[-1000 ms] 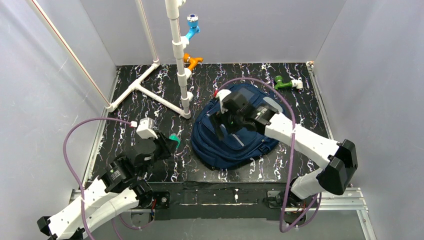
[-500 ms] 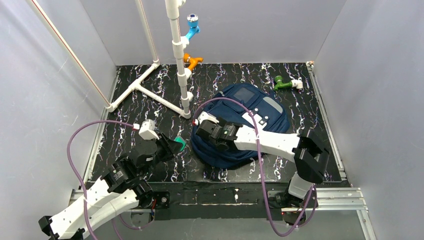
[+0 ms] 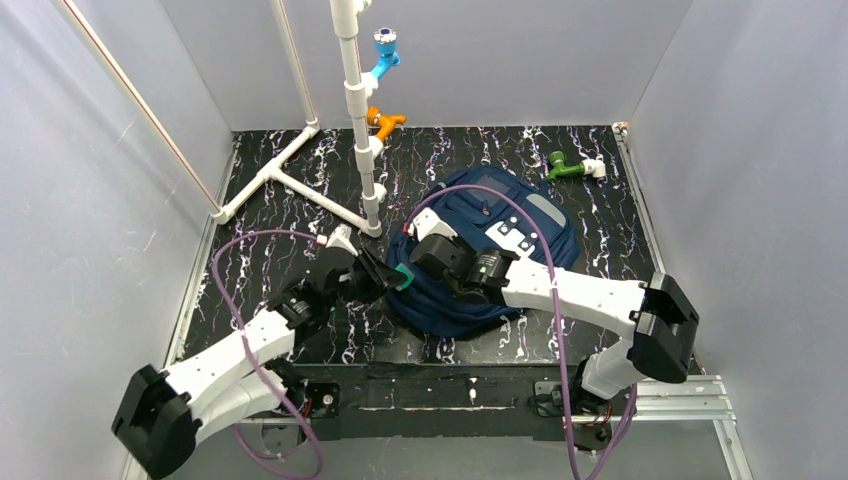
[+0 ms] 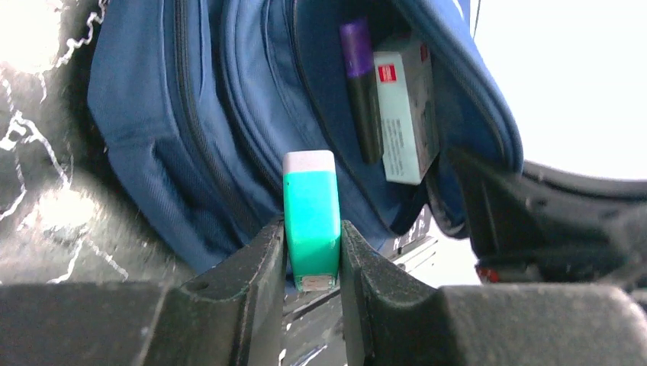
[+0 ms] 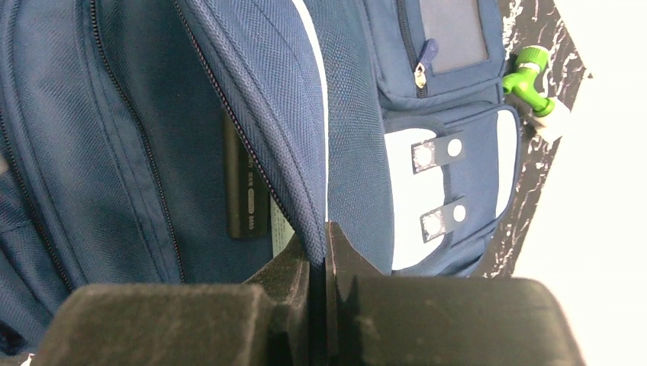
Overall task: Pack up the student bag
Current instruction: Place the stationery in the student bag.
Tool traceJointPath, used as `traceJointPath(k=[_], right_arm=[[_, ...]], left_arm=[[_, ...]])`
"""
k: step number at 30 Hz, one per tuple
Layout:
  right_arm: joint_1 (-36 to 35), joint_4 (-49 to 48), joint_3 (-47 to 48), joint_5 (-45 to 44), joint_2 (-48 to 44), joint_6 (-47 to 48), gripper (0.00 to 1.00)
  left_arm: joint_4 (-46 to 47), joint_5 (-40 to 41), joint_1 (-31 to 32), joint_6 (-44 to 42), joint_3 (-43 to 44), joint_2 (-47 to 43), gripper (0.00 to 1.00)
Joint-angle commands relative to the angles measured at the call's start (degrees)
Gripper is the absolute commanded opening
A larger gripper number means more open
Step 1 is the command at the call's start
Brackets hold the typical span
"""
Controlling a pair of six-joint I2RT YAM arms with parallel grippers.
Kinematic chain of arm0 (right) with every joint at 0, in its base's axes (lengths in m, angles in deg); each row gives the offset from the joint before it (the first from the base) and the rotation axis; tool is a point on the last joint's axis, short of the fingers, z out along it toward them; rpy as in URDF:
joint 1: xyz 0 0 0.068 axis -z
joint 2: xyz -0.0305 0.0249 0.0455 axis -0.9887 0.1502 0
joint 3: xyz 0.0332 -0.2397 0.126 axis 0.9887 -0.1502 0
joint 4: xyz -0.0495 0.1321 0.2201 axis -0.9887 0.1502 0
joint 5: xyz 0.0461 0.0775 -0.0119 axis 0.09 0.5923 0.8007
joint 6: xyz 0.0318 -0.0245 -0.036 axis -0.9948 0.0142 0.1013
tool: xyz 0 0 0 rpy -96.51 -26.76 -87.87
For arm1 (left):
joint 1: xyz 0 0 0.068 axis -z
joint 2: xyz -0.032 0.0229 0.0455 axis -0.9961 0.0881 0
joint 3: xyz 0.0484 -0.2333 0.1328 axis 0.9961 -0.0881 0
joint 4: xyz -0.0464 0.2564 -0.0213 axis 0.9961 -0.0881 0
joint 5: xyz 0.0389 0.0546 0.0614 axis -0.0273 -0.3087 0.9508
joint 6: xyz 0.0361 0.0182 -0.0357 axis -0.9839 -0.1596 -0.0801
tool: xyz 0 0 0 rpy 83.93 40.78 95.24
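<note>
Two arms, one job: loading. The desk [image 3: 470,145], black with white veining, carries the student bag [image 3: 478,192], which lies flat right of centre, just beside the foot of a white pipe stand [image 3: 350,100]. The bag's mouth is turned toward the left arm. The right hand [image 5: 320,244] is pinched tight on the zip-edged lip of the main opening, with fabric between the jaws, and it lifts that lip so the compartment gapes. The left hand [image 4: 311,229] is closed on a teal block [image 4: 311,198] with a white end. The block stands upright between the fingers, just outside the mouth and not yet in. Inside the compartment lies a pale box [image 4: 404,107] with a small red label. Against it lies a dark marker [image 4: 358,84] with a purple cap. My judgement is that the step in hand is putting the block in, with the opening held ready for it. The next move calls for the left arm to carry the block forward under the raised lip and well down into the compartment. It should aim for the bare lining to the left of the marker and let go only once the block is fully inside. The right hand ought to keep the lip up until the left hand has backed out. The gap looks narrow, so the approach needs to be straight and low.
</note>
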Motion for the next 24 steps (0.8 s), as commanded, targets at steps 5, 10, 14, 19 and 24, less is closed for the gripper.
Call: traceJointPath(k=[5, 10, 14, 19, 24], right_arm=[[0.51, -5.93, -0.30, 2.83, -4.79, -3.54, 0.01], [1.19, -6.00, 0.78, 5.34, -4.84, -4.31, 0.01], [2.06, -6.20, 0.84, 6.11, -5.50, -4.58, 0.01], [2.74, -6.23, 0.77, 6.93, -6.67, -5.20, 0.01], [2.94, -6.13, 0.04, 7.75, -7.44, -5.58, 0.01]], left_arm=[[17.27, -11.16, -5.48, 2.34, 6.98, 14.97, 0.00], [21.83, -11.76, -5.93, 5.46, 11.36, 25.36, 0.00], [27.46, -13.10, -6.12, 9.27, 14.67, 33.38, 0.00], [38.50, -11.58, -6.12, 19.37, 15.67, 42.51, 0.00], [42.91, -9.59, -6.12, 20.89, 18.69, 48.57, 0.00]])
